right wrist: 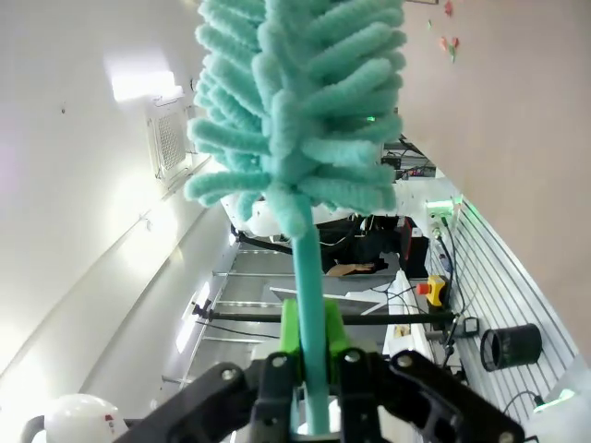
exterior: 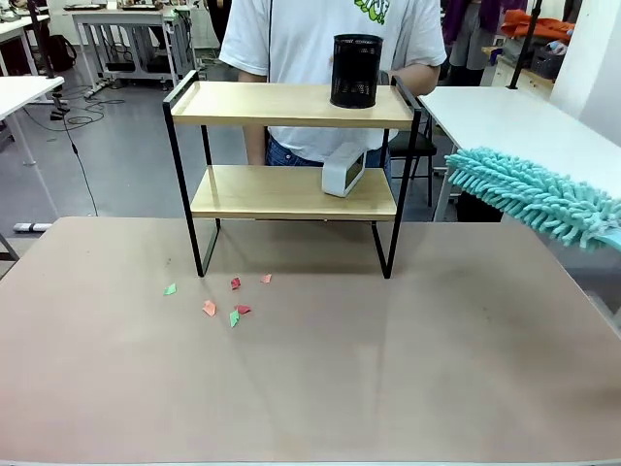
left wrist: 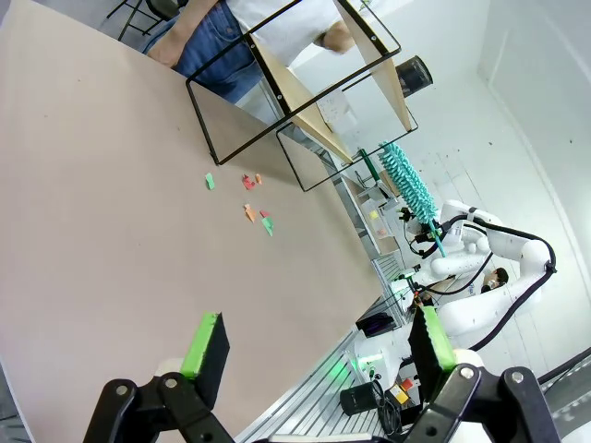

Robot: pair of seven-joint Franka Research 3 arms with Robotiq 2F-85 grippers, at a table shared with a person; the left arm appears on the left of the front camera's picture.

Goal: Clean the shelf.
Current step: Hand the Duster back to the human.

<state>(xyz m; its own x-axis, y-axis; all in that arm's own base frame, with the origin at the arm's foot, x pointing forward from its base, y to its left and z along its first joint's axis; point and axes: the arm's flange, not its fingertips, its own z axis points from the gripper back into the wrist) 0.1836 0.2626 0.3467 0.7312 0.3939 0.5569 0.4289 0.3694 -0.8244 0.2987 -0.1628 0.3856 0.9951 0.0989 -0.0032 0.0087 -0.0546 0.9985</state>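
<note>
The shelf (exterior: pixel 262 104) stands at the middle of the counter's (exterior: pixel 408 369) far edge, its long axis running along that edge. A person (exterior: pixel 320 39) stands just behind it. Our right tool (right wrist: pixel 312 369) is clenched on the handle of a teal duster (exterior: pixel 534 194). The fluffy head hangs over the counter's right edge, near the far right corner. It points left toward the shelf's right end, and a gap separates the two. The tip sits at about the height between the two boards.

We judge that the coming move is a leftward sweep by the right arm along the boards, since that arm is the nearer one and holds the duster. Our left tool (left wrist: pixel 319 346) is released, its jaws wide with nothing between them. It is well apart from the shelf.

The shelf has two pale wooden boards in a thin black frame on four legs. A black mesh cup (exterior: pixel 356 71) stands at the right of the top board. A white box (exterior: pixel 343 170) leans at the right of the lower board. Both lie in the duster's likely path. Coloured scraps (exterior: pixel 233 301) lie on the counter, just in front of the shelf's left legs.
</note>
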